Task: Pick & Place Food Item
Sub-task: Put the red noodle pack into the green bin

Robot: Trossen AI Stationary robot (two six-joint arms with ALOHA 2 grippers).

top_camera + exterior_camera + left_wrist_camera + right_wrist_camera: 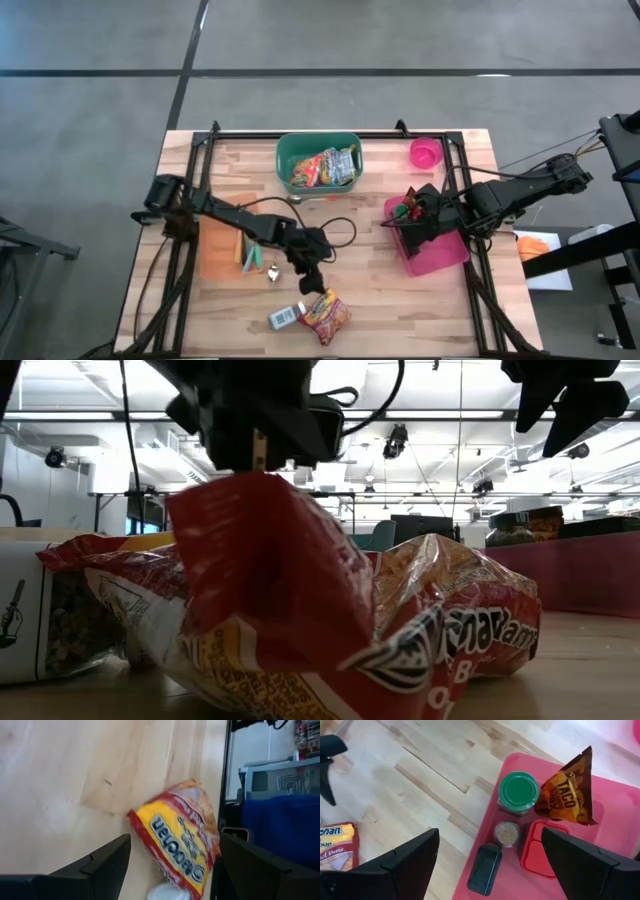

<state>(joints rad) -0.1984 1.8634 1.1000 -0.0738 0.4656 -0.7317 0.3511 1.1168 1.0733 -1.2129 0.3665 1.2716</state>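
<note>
I have the left end effector (316,283) spread wide and empty just above the ramen packet (326,316), which lies flat on the tabletop (400,310) near its front edge beside a small white-capped bottle (285,318) — so the pick is not yet made. The right end effector (410,222) hangs open over the pink tray (450,255), holding nothing. I judge the grasp, carry and placing all remain — likely into the green bin (285,150).

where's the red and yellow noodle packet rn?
High view: the noodle packet lies flat on the wood table near its front edge, centre-left, beside a small white-capped bottle, directly under the open left gripper.
</note>
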